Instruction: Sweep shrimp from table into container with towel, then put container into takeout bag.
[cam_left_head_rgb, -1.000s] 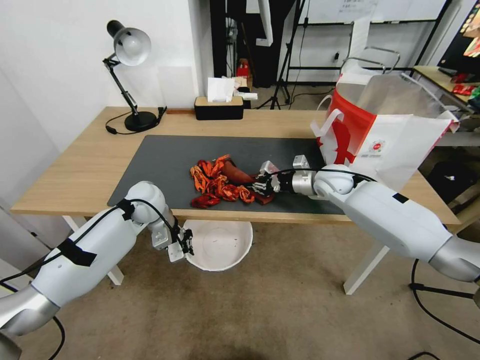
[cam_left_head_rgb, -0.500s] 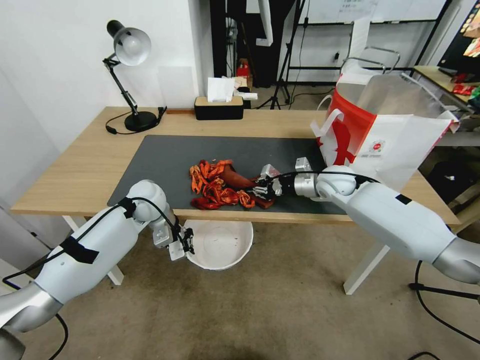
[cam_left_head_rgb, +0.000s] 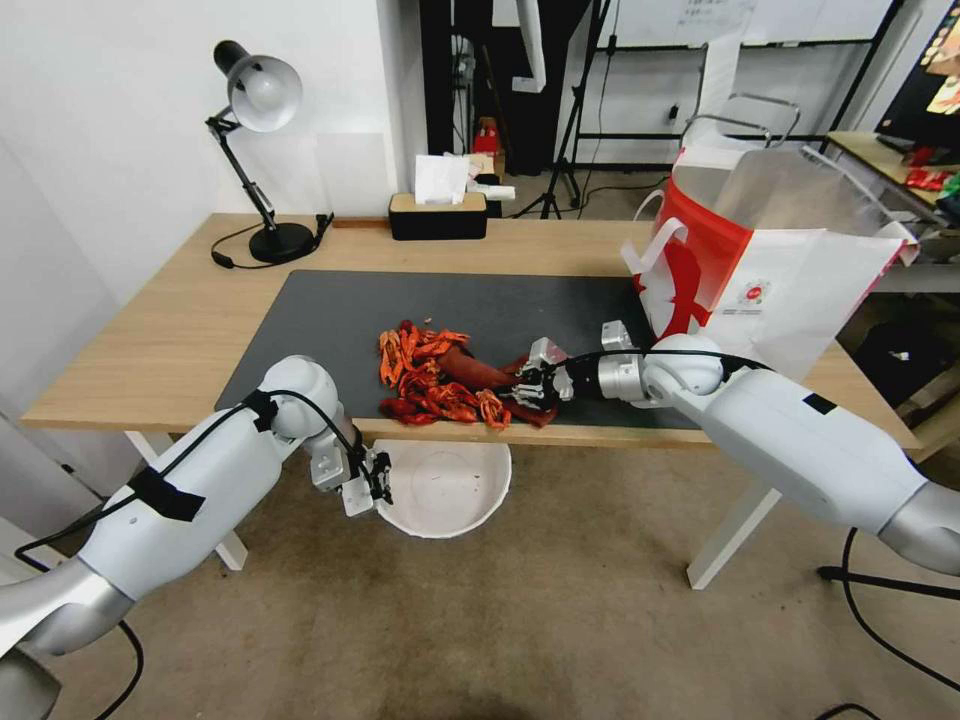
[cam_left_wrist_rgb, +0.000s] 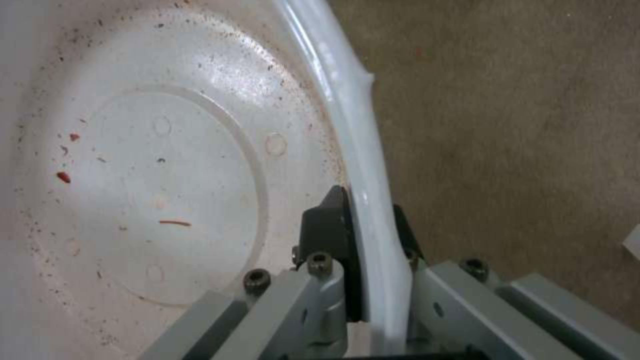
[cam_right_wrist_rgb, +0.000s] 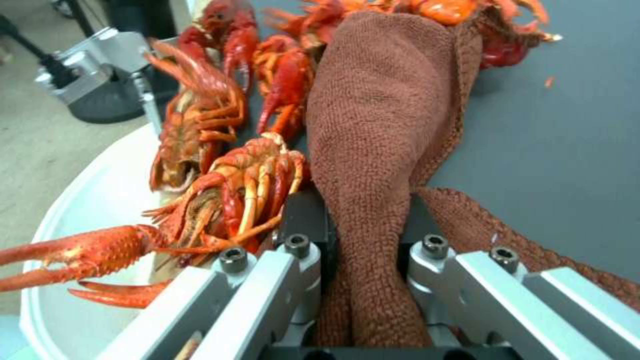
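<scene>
Your right hand is clamped on the towel, with the cloth bunched between its fingers and trailing forward so it acts as a soft blade against the shrimp. The heap lies on the dark mat right at the near edge of the desk, touching the towel. Your left hand is closed on the rim of the bowl, one finger inside the wall and one outside, holding it just below the desk edge under the heap, so whatever goes over should drop in. The bowl holds only crumbs so far. The paper bag stands open on the desk's right end, well apart, ready for the bowl.
</scene>
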